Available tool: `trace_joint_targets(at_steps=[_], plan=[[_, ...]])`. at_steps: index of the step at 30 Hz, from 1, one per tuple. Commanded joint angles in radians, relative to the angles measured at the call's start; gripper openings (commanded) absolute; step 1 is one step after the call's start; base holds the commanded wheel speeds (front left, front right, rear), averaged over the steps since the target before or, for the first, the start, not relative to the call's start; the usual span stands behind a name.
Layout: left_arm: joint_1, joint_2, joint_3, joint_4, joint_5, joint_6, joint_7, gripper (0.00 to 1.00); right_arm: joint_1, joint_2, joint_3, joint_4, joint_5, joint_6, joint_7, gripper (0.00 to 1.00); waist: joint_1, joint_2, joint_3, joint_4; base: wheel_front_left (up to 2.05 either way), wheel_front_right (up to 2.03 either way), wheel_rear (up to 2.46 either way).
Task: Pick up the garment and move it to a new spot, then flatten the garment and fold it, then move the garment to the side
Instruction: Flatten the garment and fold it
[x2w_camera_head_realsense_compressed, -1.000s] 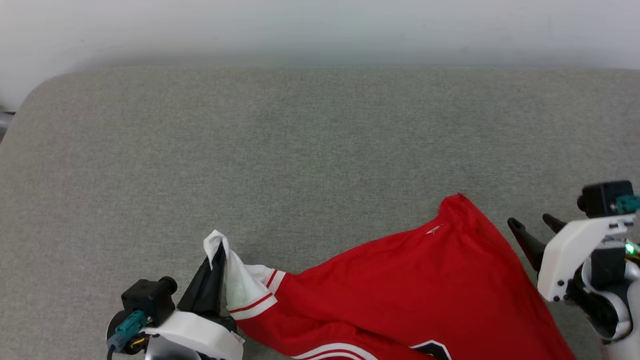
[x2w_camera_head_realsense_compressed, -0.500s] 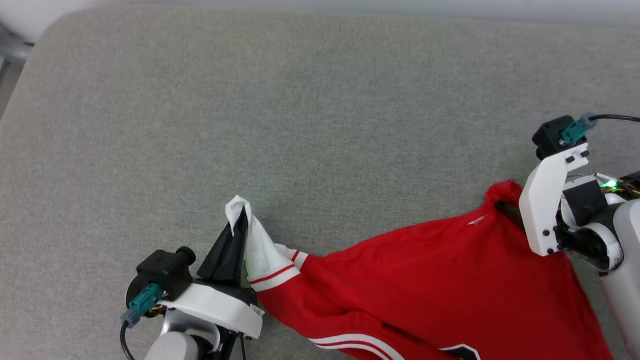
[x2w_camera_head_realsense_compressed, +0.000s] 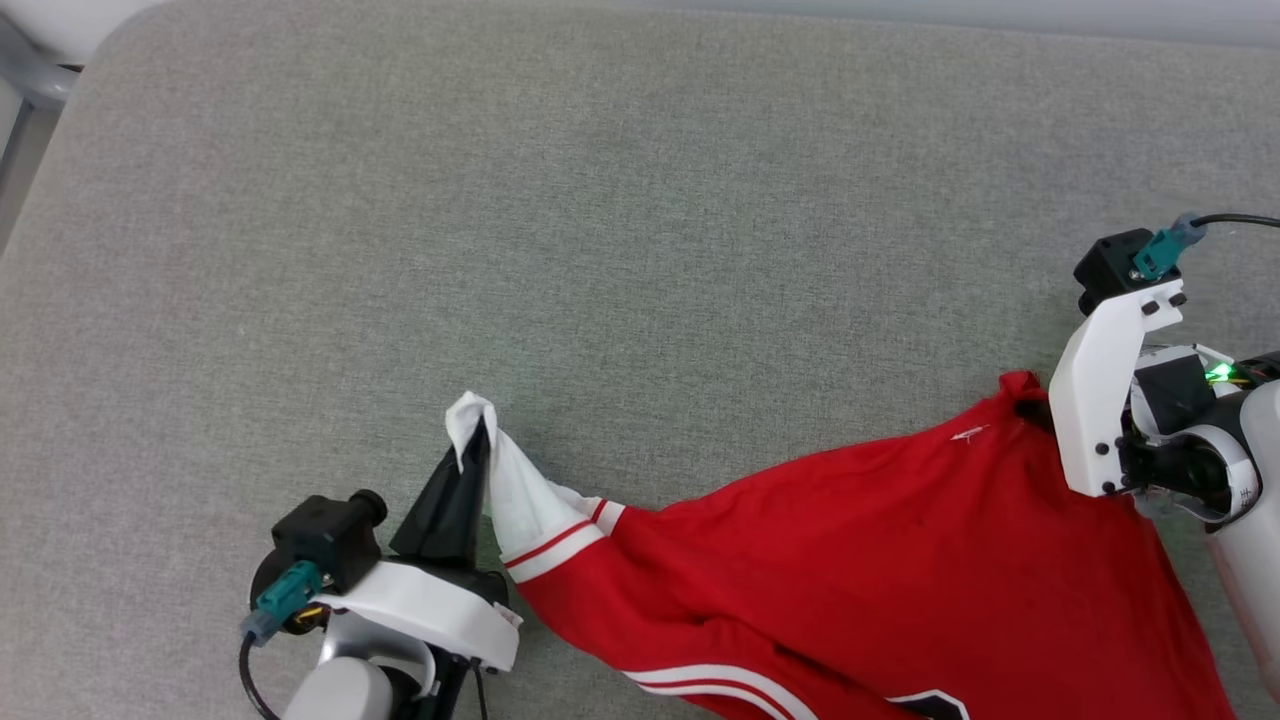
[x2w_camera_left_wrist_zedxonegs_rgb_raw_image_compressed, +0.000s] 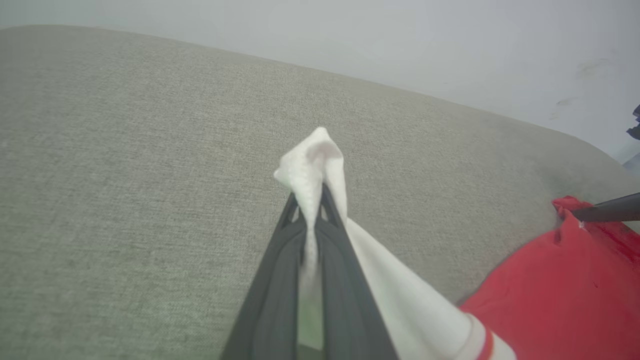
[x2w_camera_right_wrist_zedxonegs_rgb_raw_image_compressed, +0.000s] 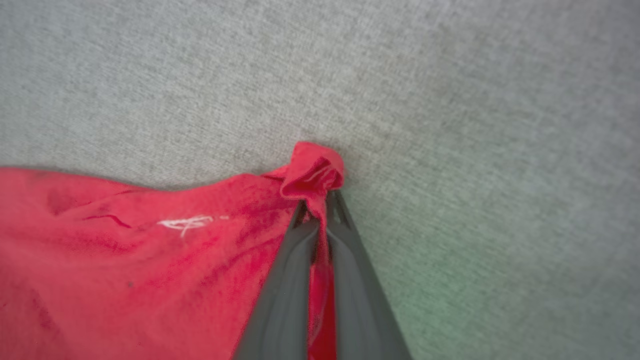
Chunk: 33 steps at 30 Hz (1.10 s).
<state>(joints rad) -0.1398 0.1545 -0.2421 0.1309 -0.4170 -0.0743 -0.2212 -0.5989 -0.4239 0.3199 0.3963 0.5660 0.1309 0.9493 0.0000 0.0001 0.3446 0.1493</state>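
The garment (x2w_camera_head_realsense_compressed: 880, 560), a bright red jersey with white-and-red striped trim, lies stretched across the near part of the grey cushion. My left gripper (x2w_camera_head_realsense_compressed: 478, 440) is shut on a white inside-out corner of the garment (x2w_camera_left_wrist_zedxonegs_rgb_raw_image_compressed: 315, 165), which sticks up past the fingertips. At the far right, my right gripper (x2w_camera_head_realsense_compressed: 1030, 408) is shut on a bunched red corner of the garment (x2w_camera_right_wrist_zedxonegs_rgb_raw_image_compressed: 312, 172), beside a small white logo (x2w_camera_right_wrist_zedxonegs_rgb_raw_image_compressed: 187, 223). The right fingers are mostly hidden behind the white wrist bracket in the head view.
The grey fabric surface (x2w_camera_head_realsense_compressed: 600, 250) spreads wide beyond the garment toward the far edge. Its rounded corner (x2w_camera_head_realsense_compressed: 110, 40) is at the upper left, with a pale wall behind (x2w_camera_left_wrist_zedxonegs_rgb_raw_image_compressed: 400, 40).
The right gripper moved onto the garment's red corner and closed on it. The head camera tilted down, shifting the whole picture. The left gripper kept its hold on the white corner.
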Motion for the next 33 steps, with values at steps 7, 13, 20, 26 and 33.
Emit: trace_joint_targets(at_steps=[7,13,20,26,33], plan=[[-0.077,0.045,0.034,0.007,-0.008,0.013,0.035,0.00,-0.034,0.003,-0.045,-0.007,-0.007,-0.001,-0.110,0.00,0.0000,-0.0001,-0.030,-0.026,0.00,0.00,0.00],[-0.235,0.093,0.066,0.037,-0.016,0.000,0.070,0.00,-0.094,0.018,-0.121,-0.009,-0.078,-0.001,-0.215,0.00,0.0000,-0.0001,-0.062,-0.058,0.00,0.00,0.00],[-0.481,0.144,0.077,0.130,-0.016,-0.020,0.119,0.00,-0.221,0.054,-0.188,0.014,-0.171,-0.001,-0.340,0.00,0.0000,-0.0001,-0.090,-0.108,0.00,0.00,0.00],[-0.716,0.165,0.091,0.257,-0.022,-0.022,0.147,0.00,-0.356,0.080,-0.247,0.056,-0.252,-0.001,-0.442,0.00,0.0000,-0.0001,-0.094,-0.140,0.00,0.00,0.00],[-0.951,0.184,0.109,0.392,-0.006,-0.004,0.139,0.00,-0.501,0.096,-0.296,0.073,-0.336,-0.001,-0.537,0.00,0.0000,-0.0001,-0.060,-0.160,0.00,0.00,0.00]])
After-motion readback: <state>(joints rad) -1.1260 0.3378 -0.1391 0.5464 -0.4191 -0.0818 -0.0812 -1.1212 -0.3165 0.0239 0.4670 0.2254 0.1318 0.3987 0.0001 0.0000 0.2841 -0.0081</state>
